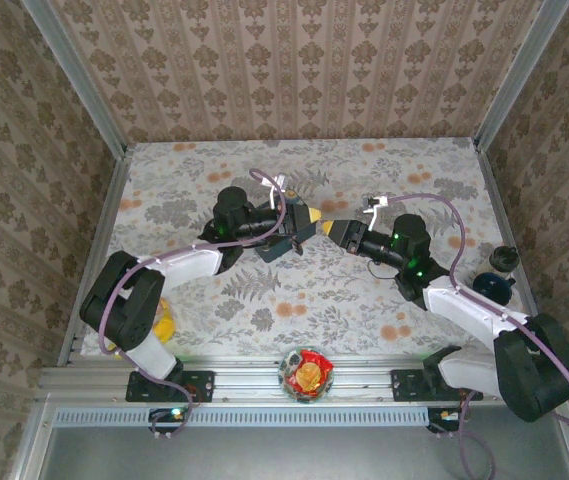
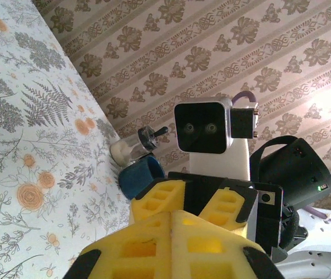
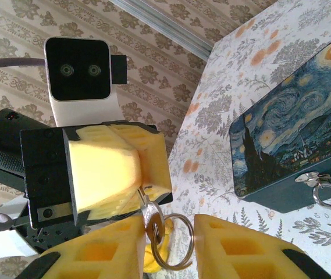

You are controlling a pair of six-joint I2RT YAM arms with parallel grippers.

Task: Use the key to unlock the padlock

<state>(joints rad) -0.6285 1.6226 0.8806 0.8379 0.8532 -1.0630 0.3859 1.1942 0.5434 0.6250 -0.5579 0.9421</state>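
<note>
Key (image 3: 152, 222) handover: L gripper (image 3: 137, 186) is clamped on it; R gripper (image 3: 168, 233) fingers are spread around its ringed head. Close R square on the head before L releases. Padlock (image 3: 328, 195) hangs at front of starry blue box (image 3: 287, 133).

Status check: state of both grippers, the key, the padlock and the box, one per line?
left gripper: shut on the key
right gripper: open, straddling the key
key: pinched in the air, not in the padlock
padlock: on the hasp of the box, shackle appears closed
box: lid down
</note>
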